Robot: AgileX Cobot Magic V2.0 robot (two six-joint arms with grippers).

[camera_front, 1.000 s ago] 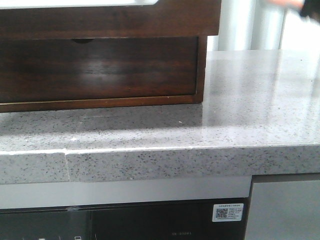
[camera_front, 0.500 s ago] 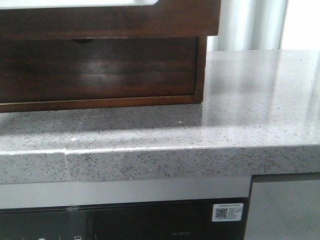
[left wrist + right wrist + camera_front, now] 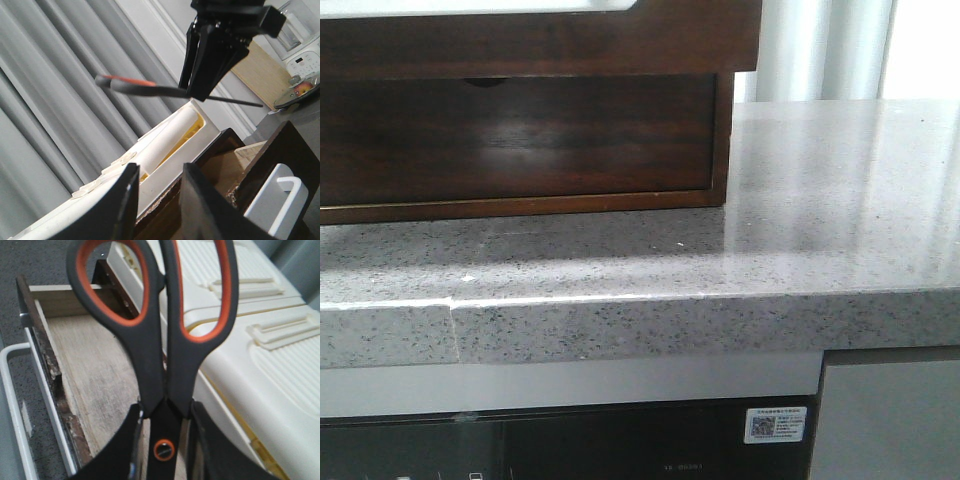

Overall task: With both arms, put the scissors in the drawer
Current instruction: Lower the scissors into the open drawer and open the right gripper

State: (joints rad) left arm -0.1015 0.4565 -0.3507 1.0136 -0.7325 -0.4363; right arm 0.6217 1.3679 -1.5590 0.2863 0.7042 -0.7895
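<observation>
— While the scissors [image 3: 165, 340] are gripped at the pivot by the right gripper [image 3: 165, 440], where are they placed relative to the drawer [image 3: 95, 380]?

— They are held above the pulled-out drawer, with the grey handles and orange inserts pointed away from the gripper. The drawer's pale wooden floor is seen directly behind the handles, and its dark front edge with a whitish rim [image 3: 20, 405] is seen beside them. A cream ribbed lid [image 3: 260, 340] is seen on the other side of the scissors from the drawer.

— Is the right gripper closed?

— Its fingers [image 3: 131, 450] are pressed against both sides of the scissors near the screw, so it is clamped on them. From the left wrist camera the same gripper [image 3: 200, 95] is seen above the drawer, with the scissors [image 3: 150, 89] held level, blade tip on one side and handles on the other.

— And the left gripper [image 3: 159, 195]?

— Its fingers [image 3: 120, 200] are spread apart and nothing is held between them; the drawer's dark wood [image 3: 270, 165] is seen just beyond it.

— What is shown from the front?

— Only the dark wooden cabinet [image 3: 520, 140] standing on the speckled grey surface [image 3: 800, 230] is shown; neither arm nor the scissors are seen there.
</observation>
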